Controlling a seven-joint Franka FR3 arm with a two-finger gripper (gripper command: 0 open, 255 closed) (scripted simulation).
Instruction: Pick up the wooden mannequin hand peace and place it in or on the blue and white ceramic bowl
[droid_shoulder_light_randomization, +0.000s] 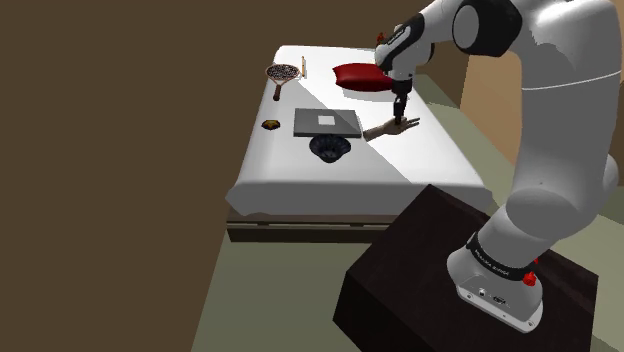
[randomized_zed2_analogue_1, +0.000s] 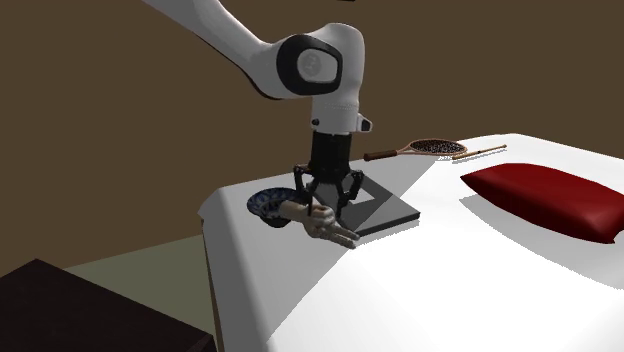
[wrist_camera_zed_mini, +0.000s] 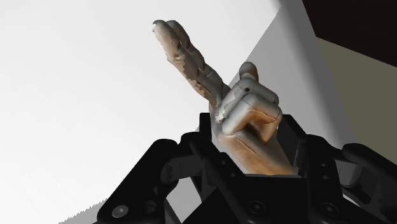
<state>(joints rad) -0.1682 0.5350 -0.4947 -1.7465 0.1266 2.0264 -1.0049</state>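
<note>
- Brown wooden mannequin hand (wrist_camera_zed_mini: 245, 127) with two fingers stretched out and the others curled: it lies low over the white bed-like surface (droid_shoulder_light_randomization: 300, 170), near that surface's edge on the stand's side. Whether it touches the surface cannot be told.
- All-black two-finger gripper (wrist_camera_zed_mini: 251, 156): it points straight down, and its fingers (wrist_camera_zed_mini: 202, 145) pinch the palm of the mannequin hand from both sides. In the wrist view the outstretched wooden fingers point away from the gripper.
- Blue and white patterned bowl (randomized_zed2_analogue_1: 266, 205): it stands on the white surface close to the wrist end of the mannequin hand, on the second exterior view's left of the gripper. Nothing can be made out inside it.
- Flat grey square slab (droid_shoulder_light_randomization: 325, 122) with a small white patch on top: it lies just beside the bowl and behind the gripper in the second exterior view.
- Dark red cushion (randomized_zed2_analogue_1: 548, 200): it lies farther along the white surface, well apart from the bowl.
- Brown racket-shaped object with a dark mesh head (droid_shoulder_light_randomization: 283, 74): it lies near the far edge in the shoulder view, beside a thin wooden stick (droid_shoulder_light_randomization: 303, 65).
- Small dark object (droid_shoulder_light_randomization: 271, 125): it lies at the shoulder view's left of the slab.
- Dark box stand (droid_shoulder_light_randomization: 440, 270): it sits at the shoulder view's lower right and carries the white arm (droid_shoulder_light_randomization: 560, 150).
</note>
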